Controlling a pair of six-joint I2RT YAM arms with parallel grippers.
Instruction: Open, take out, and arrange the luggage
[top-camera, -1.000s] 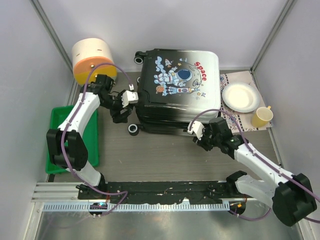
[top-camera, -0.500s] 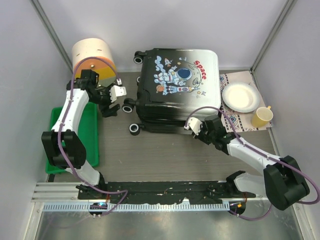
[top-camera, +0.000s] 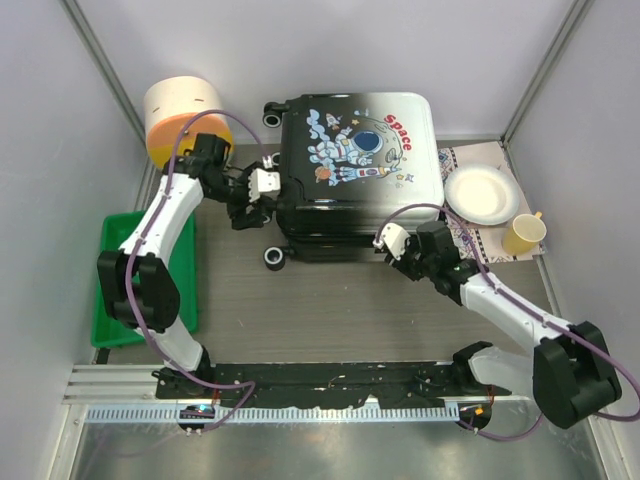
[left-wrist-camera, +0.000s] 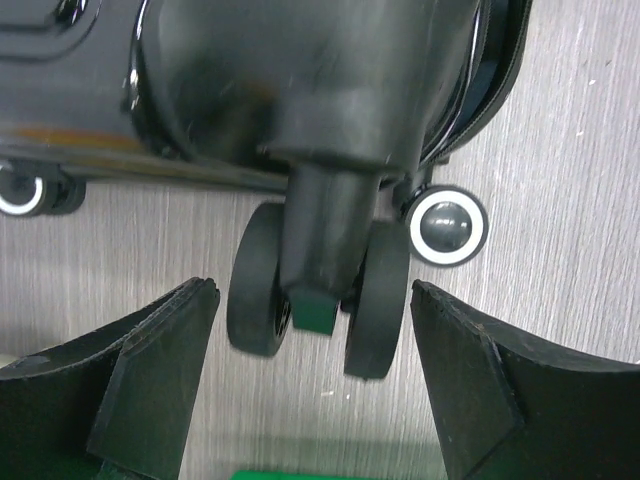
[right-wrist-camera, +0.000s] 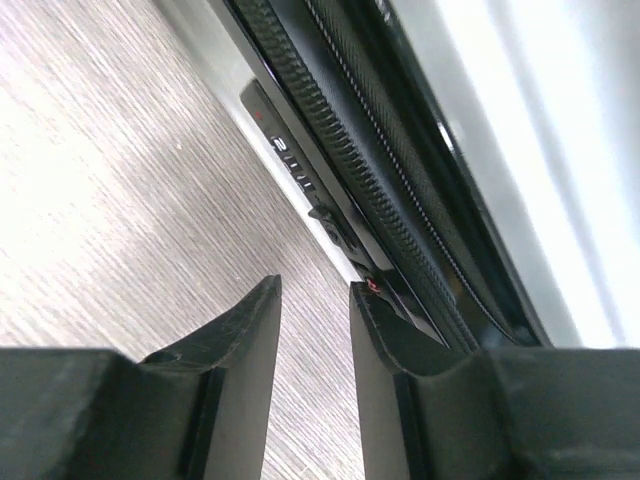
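The left gripper (top-camera: 262, 186) has come back from 9 o'clock to the luggage (top-camera: 356, 160). Its jaws stand wide around a twin wheel (left-wrist-camera: 318, 290), gripping nothing. The luggage lies closed at the table's 12 o'clock side and has shifted a little, so opening is not begun, I judge. Its wheels face 9 o'clock and its long axis runs 9 to 3. The right gripper (top-camera: 391, 240), narrowly parted and empty, sits at the combination lock (right-wrist-camera: 292, 160).

Right gripper (right-wrist-camera: 315, 300): black fingers (right-wrist-camera: 235, 360) stand a narrow gap apart, with only grey wood-grain desk (right-wrist-camera: 100, 200) visible between them. Tips sit just beside the luggage (right-wrist-camera: 410, 130) side wall. Zipper (right-wrist-camera: 335, 120) runs diagonally. Combination lock (right-wrist-camera: 290, 160) lies along it, digits blurred.
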